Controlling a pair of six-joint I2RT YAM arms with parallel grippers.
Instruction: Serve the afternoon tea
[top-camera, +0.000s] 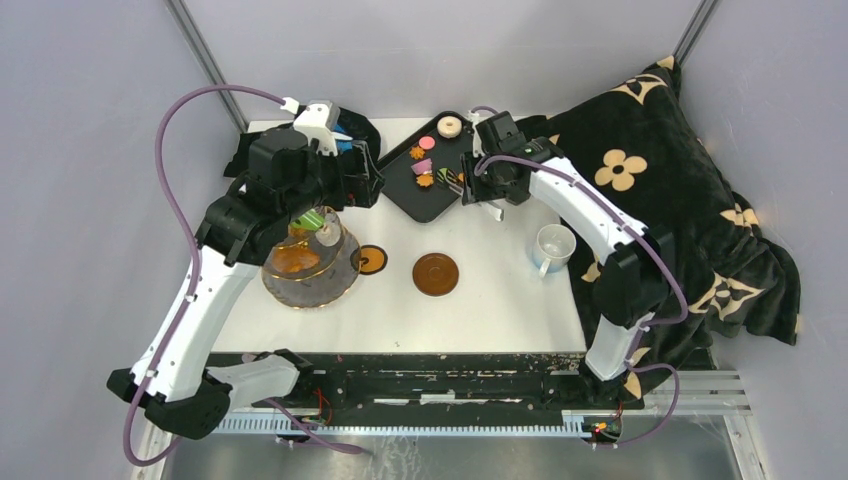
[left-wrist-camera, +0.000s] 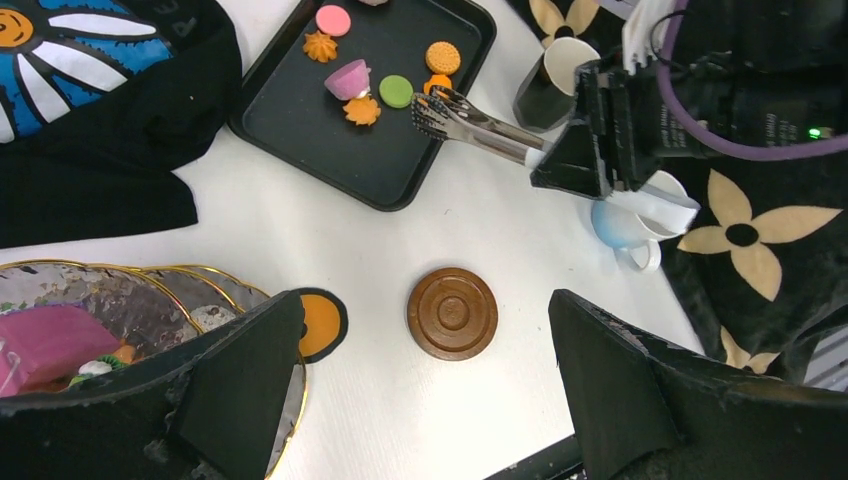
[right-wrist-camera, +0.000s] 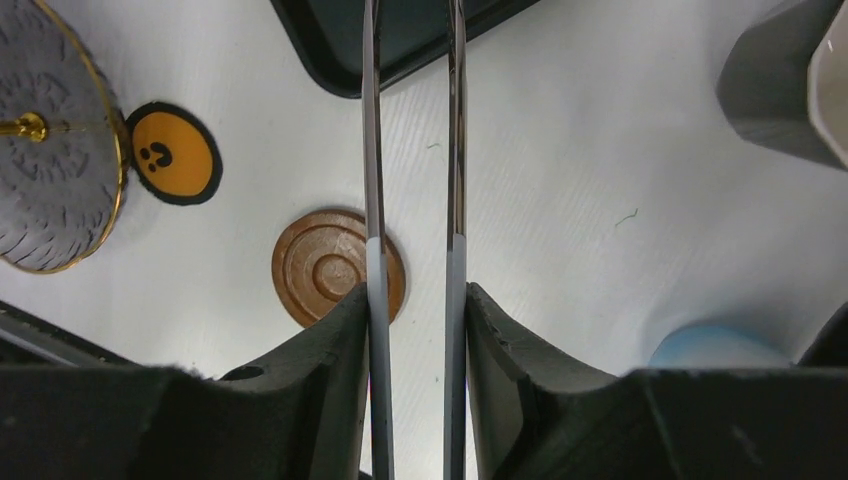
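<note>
My right gripper (right-wrist-camera: 415, 330) is shut on a pair of metal tongs (right-wrist-camera: 372, 150). The tongs' tips (left-wrist-camera: 432, 108) reach over the black tray (left-wrist-camera: 300, 130), right by an orange pastry (left-wrist-camera: 437, 84) and a green one (left-wrist-camera: 396, 91). More pastries lie there: pink (left-wrist-camera: 348, 78), orange (left-wrist-camera: 321, 46). My left gripper (left-wrist-camera: 430, 385) hangs open and empty above the table, beside the glass stand (top-camera: 310, 268), which holds a pink pastry (left-wrist-camera: 45, 340). A brown saucer (left-wrist-camera: 452, 313) lies below it. The dark cup (left-wrist-camera: 545, 92) and white mug (top-camera: 553, 246) stand at the right.
An orange disc with a black rim (left-wrist-camera: 322, 325) lies against the stand's edge. A black cloth with a blue-white flower (left-wrist-camera: 90, 90) is at the back left. A black blanket with tan flowers (top-camera: 660, 180) covers the table's right side.
</note>
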